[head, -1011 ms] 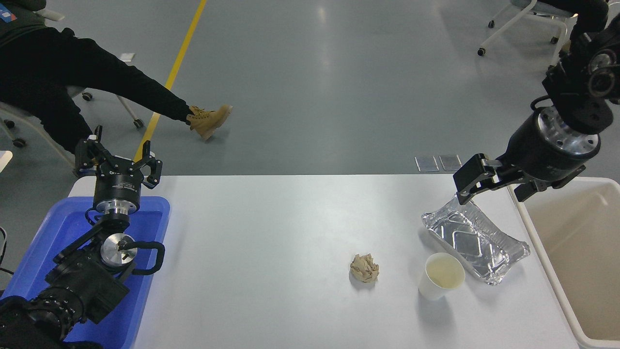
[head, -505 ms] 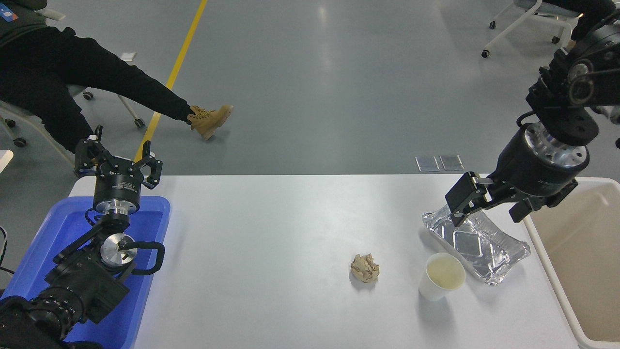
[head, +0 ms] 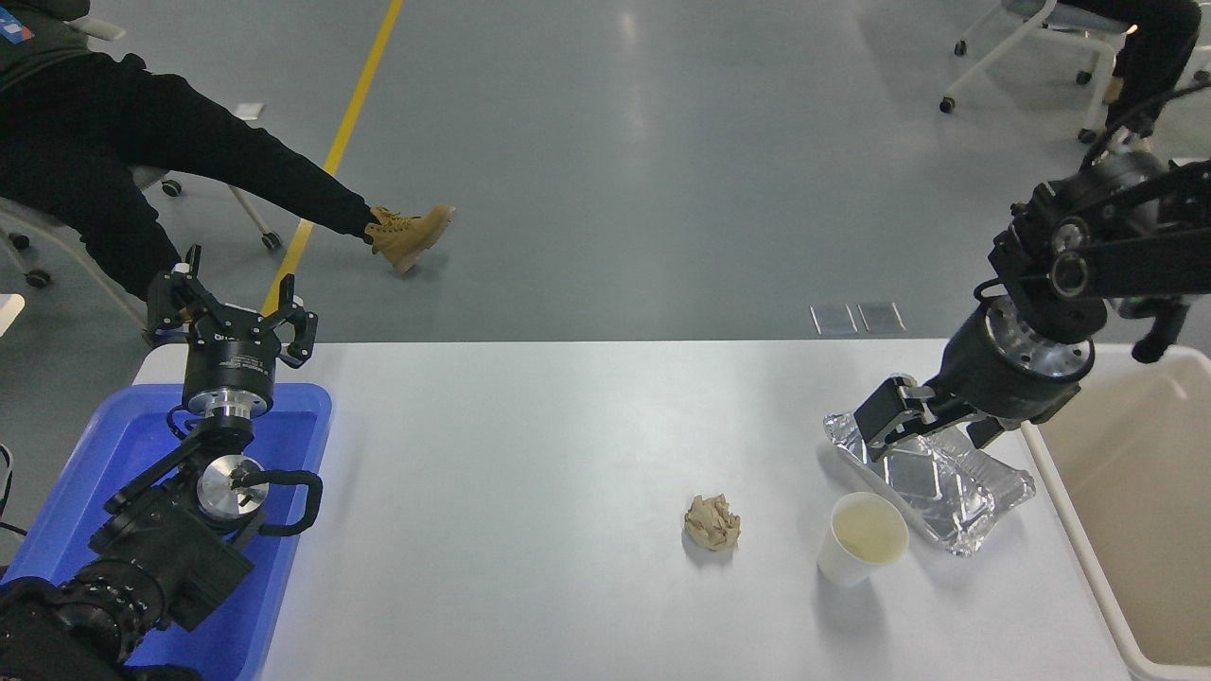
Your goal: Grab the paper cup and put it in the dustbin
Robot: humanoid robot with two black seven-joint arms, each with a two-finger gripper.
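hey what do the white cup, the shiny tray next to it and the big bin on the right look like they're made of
The paper cup looks like matte white paper: rolled rim, cream inside. The foil tray seems thin aluminium foil, mirror-shiny with creased walls. The dustbin appears to be smooth beige plastic with a thick pale rim.

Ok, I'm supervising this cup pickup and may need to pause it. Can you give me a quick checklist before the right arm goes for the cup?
1. Paper cup upright, open end up, free on the table: ok.
2. Right gripper open: ok.
3. Right gripper lined up over the cup: ok; it hangs above the cup.
4. Room around the cup: cannot tell; the tray's near edge sits very close to the rim.
5. Crumpled paper ball out of the way: ok, apart on the cup's left.
6. Dustbin open at the table's right edge: ok.
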